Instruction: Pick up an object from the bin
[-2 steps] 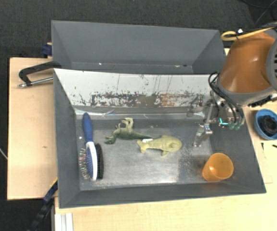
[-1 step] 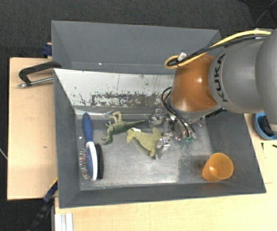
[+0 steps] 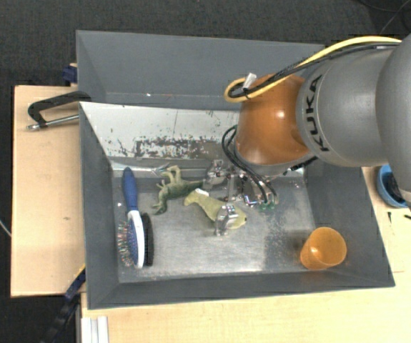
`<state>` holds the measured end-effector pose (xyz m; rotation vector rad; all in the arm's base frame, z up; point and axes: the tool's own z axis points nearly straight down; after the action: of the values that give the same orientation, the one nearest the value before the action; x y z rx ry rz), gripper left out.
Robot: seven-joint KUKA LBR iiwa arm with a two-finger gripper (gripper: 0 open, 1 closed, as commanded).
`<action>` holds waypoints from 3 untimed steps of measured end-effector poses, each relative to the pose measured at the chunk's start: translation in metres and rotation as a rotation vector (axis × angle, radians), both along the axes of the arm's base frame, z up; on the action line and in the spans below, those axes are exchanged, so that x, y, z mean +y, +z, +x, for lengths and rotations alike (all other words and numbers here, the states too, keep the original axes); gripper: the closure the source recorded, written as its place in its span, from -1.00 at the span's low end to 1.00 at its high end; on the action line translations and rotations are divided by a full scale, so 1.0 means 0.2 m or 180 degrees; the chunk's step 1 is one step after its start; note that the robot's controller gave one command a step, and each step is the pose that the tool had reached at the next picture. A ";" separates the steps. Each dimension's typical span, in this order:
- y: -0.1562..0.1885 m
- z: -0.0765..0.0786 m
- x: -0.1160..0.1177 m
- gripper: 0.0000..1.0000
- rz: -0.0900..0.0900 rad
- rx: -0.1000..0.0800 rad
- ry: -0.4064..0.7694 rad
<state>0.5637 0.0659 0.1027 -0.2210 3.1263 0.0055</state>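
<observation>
My gripper (image 3: 226,209) reaches down into the middle of the bin floor. Its metal fingers stand right on a pale yellow-green toy animal (image 3: 209,204), which lies under and beside the fingertips. Whether the toy is between the fingers I cannot tell. Just left of it lies a darker green toy lizard (image 3: 171,189), with its legs spread, touching or nearly touching the pale toy.
A blue-handled hairbrush (image 3: 134,227) lies along the bin's left side, bristle head toward the front. An orange cup (image 3: 324,249) sits at the front right corner. The arm's orange cover hangs over the bin's back right.
</observation>
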 end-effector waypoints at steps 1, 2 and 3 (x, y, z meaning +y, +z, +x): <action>0.03 -0.02 -0.22 -1.00 -0.0010 0.0017 -0.0537; -0.15 -0.06 -0.03 -1.00 -0.0006 0.0011 -0.0891; -0.15 -0.06 -0.03 -1.00 -0.0007 0.0015 -0.0888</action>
<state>0.5525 0.0595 0.0733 0.2161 3.1310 0.0009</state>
